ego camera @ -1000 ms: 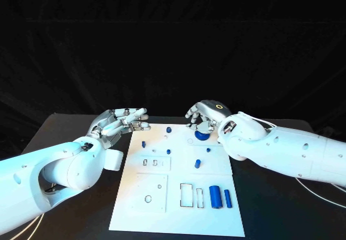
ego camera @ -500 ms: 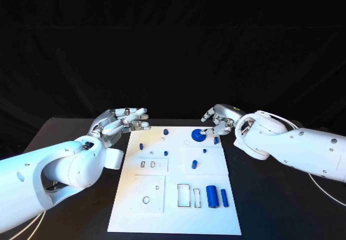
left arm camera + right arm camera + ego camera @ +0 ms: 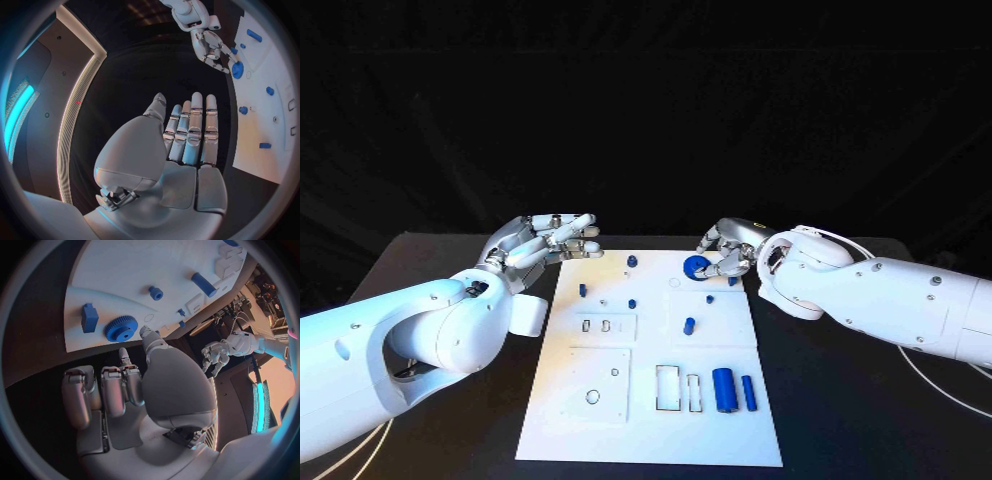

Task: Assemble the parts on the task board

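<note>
The white task board [image 3: 646, 420] lies in the middle of the black table. A blue gear [image 3: 695, 266] sits at its far right end. My right hand [image 3: 730, 250] hovers just right of the gear with fingers curled in and nothing in them. In the right wrist view the thumb tip [image 3: 147, 333] ends right beside the gear [image 3: 120, 328]; I cannot tell whether it touches. My left hand [image 3: 545, 240] hangs over the board's far left corner, fingers straight and holding nothing [image 3: 187, 145]. Small blue parts [image 3: 689, 325] dot the board's far half.
A thick blue cylinder [image 3: 724, 390] and a thinner blue rod [image 3: 749, 390] lie at the near right of the board beside two rectangular slots [image 3: 668, 388]. A blue block [image 3: 89, 317] stands close to the gear. Black table surface [image 3: 848, 420] borders the board on both sides.
My right hand came off the gear, moved right, then edged back toward it. The gear stays on the board. The left hand has hardly moved.
</note>
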Robot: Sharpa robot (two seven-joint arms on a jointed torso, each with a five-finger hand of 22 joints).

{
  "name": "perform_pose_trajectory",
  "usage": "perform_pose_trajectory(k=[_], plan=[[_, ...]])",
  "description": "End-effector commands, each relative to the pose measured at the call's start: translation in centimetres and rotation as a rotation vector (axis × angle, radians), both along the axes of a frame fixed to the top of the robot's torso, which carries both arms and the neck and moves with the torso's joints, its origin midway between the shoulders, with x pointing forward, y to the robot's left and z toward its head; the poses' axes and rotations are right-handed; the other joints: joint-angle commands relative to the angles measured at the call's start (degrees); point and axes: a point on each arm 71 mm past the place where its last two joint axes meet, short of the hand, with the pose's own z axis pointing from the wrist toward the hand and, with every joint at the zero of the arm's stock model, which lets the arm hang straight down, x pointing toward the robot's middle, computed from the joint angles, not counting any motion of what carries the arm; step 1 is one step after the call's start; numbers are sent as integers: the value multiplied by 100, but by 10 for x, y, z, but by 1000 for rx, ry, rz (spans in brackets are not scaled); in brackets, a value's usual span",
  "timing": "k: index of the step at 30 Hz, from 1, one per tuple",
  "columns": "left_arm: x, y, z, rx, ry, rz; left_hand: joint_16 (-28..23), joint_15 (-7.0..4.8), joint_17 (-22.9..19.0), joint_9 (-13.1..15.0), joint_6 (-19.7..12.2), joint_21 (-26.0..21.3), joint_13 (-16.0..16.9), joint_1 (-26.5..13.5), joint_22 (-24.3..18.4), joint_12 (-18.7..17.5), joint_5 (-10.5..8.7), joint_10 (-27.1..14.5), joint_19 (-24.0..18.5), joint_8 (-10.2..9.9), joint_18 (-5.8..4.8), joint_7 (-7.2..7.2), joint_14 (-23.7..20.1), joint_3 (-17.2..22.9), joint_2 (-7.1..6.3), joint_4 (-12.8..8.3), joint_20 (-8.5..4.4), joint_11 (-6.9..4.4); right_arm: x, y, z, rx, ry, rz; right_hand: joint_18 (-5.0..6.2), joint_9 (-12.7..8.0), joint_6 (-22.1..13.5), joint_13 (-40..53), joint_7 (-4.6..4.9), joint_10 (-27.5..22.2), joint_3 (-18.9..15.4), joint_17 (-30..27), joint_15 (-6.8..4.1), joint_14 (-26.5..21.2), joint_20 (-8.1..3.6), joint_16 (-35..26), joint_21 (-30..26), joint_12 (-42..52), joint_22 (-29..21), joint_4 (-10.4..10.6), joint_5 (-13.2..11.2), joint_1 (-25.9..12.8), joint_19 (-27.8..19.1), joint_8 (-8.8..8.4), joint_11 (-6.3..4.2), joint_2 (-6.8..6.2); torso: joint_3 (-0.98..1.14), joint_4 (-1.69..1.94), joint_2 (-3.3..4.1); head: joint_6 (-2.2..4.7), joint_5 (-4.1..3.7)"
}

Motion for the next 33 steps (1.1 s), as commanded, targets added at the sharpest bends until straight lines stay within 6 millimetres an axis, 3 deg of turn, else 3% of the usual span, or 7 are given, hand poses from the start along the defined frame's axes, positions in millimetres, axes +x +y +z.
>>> perform_pose_trajectory(k=[1,8,33], plan=[[-1,-2,1,-9,-8,-25,-26,52,0,2,22,7,-6,40,-8,-26,29,-27,11,-24,23,18,-2,-6,10,-35,1,11,2,-1,-3,-30,13,-12,-79,6,-43,883,7,142,-4,963,28,489,39,25,20,17,1507,7,20,74,597,27,24,-3,-3,-2,-1,-15,4],[-1,-3,1,-9,-7,-26,-29,51,0,3,27,6,-4,42,-9,-29,29,-21,11,-26,23,17,-2,-5,11,-38,1,10,4,0,-4,-35,13,-17,-79,24,-29,863,6,112,46,972,33,488,47,31,20,-7,1507,-16,75,142,597,76,25,68,6,-19,-2,-36,27],[-1,-3,1,-8,-4,-28,-30,51,0,2,28,6,-4,45,-10,-31,29,-19,11,-29,23,17,-2,-5,12,-40,1,9,10,5,-10,-46,38,-18,-79,51,29,915,-4,146,89,997,31,491,49,45,20,37,1507,-37,70,164,597,149,18,140,8,-10,1,-72,46]])
